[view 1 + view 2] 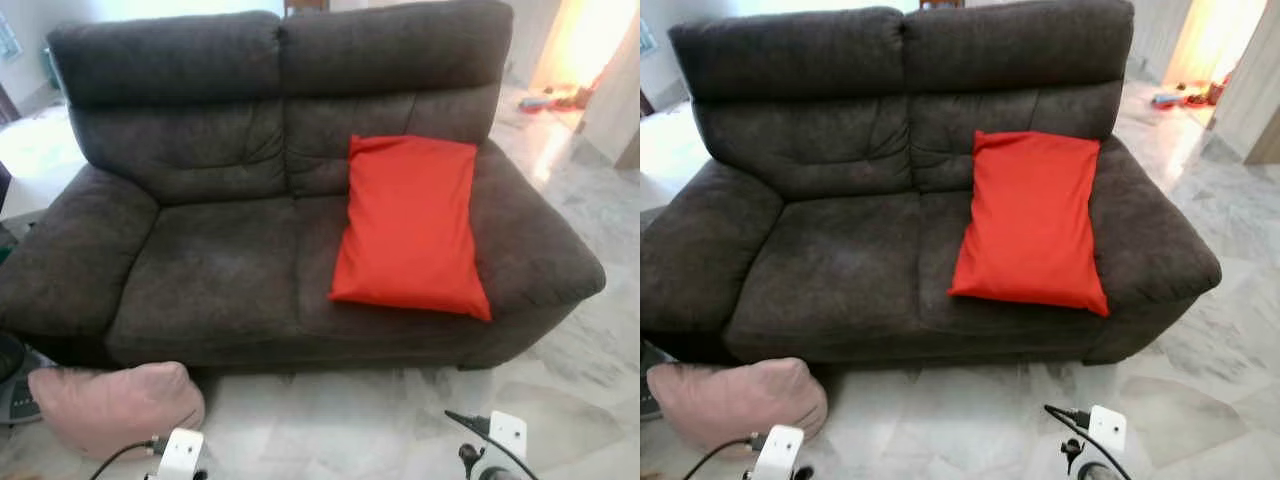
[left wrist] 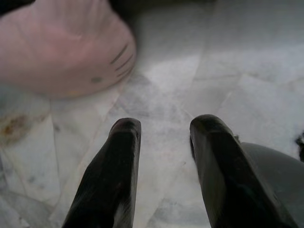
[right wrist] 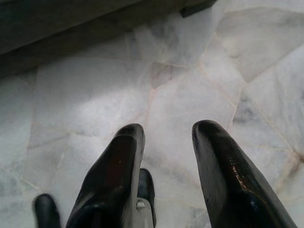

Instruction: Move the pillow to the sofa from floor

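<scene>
Pink pillow (image 2: 61,45) just beyond left hand (image 2: 161,130)

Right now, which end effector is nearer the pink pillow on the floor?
Left. The left end effector hangs open just beside the pink pillow; the right end effector is open over bare floor further away.
</scene>
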{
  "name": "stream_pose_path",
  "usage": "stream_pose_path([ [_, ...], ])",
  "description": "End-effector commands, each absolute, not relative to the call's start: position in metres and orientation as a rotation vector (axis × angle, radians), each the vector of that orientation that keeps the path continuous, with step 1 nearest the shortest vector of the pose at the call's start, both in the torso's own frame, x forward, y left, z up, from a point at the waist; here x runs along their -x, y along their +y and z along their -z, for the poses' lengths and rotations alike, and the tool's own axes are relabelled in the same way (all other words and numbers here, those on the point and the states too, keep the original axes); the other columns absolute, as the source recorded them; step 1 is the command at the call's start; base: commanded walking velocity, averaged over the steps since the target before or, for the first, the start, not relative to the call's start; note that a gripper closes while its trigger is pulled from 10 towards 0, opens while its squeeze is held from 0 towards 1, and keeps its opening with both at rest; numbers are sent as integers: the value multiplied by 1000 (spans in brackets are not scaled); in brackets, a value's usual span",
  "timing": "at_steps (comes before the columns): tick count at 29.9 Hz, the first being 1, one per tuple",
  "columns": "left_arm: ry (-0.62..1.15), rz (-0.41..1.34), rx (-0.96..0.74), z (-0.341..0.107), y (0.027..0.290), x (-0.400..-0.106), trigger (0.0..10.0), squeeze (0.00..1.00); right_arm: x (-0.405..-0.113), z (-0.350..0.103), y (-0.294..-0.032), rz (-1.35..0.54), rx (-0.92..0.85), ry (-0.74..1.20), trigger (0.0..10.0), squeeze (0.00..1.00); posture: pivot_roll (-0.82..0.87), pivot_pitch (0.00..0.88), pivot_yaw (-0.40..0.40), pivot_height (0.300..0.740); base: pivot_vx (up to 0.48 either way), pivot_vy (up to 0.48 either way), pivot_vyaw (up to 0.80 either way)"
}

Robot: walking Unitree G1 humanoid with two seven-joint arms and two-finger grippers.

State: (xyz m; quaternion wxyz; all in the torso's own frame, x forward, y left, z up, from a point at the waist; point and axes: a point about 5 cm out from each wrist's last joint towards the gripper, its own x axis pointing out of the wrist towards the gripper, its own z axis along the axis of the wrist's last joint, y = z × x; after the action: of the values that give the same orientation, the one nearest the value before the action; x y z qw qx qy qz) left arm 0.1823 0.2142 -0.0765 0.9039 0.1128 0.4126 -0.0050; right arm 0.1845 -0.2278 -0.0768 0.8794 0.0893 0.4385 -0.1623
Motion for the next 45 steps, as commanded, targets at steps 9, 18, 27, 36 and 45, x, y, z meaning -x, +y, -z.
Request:
stream_pose_path([
  [9, 898, -1, -243, 81, 222, -171, 10000, 0, -190, 76, -219, 313, -207, 908, 10000, 0, 22, 1, 7, 740, 0, 385, 0],
  [18, 898, -4, -240, 81, 223, -171, 10000, 0, -190, 76, -218, 313, -211, 904, 10000, 0, 24, 6, 7, 740, 0, 385, 0],
  [27, 897, -5, -237, 81, 223, -170, 10000, 0, -191, 76, -218, 305, -208, 900, 10000, 0, 25, 15, 6, 740, 0, 382, 0],
  [36, 898, -8, -235, 81, 224, -170, 10000, 0, -192, 75, -218, 269, -183, 902, 10000, 0, 27, 20, 3, 740, 0, 385, 422],
  [45, 898, -5, -234, 81, 224, -170, 10000, 0, -191, 75, -218, 281, -204, 900, 10000, 0, 26, 23, 1, 740, 0, 381, 89],
])
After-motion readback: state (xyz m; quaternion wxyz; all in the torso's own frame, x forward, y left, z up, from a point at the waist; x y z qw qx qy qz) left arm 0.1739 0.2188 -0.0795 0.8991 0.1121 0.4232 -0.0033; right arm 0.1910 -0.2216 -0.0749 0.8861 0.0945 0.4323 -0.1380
